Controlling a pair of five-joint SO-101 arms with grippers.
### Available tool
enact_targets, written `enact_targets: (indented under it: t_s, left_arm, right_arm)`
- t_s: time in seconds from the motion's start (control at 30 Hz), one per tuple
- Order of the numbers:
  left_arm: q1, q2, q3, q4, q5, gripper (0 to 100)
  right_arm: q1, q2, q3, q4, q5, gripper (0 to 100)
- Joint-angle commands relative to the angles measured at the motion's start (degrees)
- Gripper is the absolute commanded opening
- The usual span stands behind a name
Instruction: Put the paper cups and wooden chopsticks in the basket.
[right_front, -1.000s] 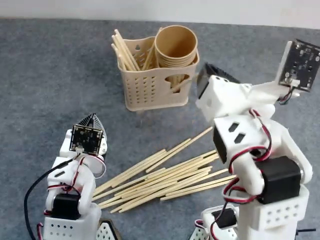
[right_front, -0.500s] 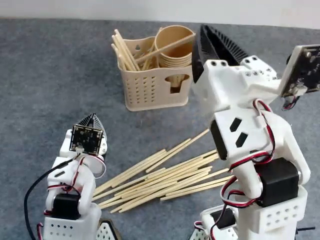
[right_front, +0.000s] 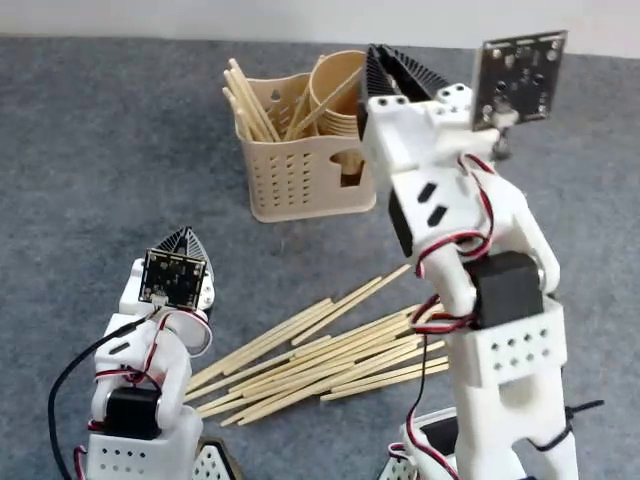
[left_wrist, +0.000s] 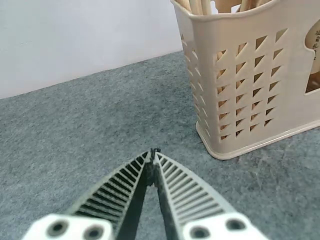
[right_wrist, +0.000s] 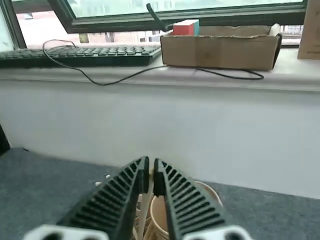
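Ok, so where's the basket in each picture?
High view: the basket stands at the far middle of the grey carpet, beyond the loose chopsticks.
Left wrist view: the basket stands on the carpet just beyond the left gripper.
Right wrist view: I can't make out its walls; the paper cups inside it peek past the right gripper.
Shared landmark: the paper cups.

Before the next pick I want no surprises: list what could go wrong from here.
The right gripper hangs close over the paper cups; it could knock out the chopstick leaning there. The loose chopsticks lie crossed in a pile, so a grab may drag several or scatter them.
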Motion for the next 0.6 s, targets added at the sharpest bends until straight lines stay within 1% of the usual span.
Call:
enact_targets:
  t_s: [0.0, 0.2, 0.43, 0.5, 0.57]
  left_arm:
    - [0.0, -0.4, -0.5, -1.1, -0.4, 1]
    - [0.0, -0.4, -0.5, -1.1, -0.4, 1]
    - [0.0, -0.4, -0.5, -1.1, -0.4, 1]
    - [-0.1, -0.4, -0.5, -1.1, -0.4, 1]
    - [-0.1, -0.4, -0.5, -1.1, -0.4, 1]
  right_arm:
    - [-2.5, 0.8, -0.4, -1.6, 1.1, 0.5]
    - [-5.1, 4.2, -0.4, -1.6, 1.1, 1.1]
    - [-5.4, 6.3, -0.4, -1.5, 1.1, 1.5]
    - [-5.5, 6.3, -0.3, -1.5, 1.0, 5.7]
    - [-5.6, 6.3, -0.3, -0.9, 1.0, 13.0]
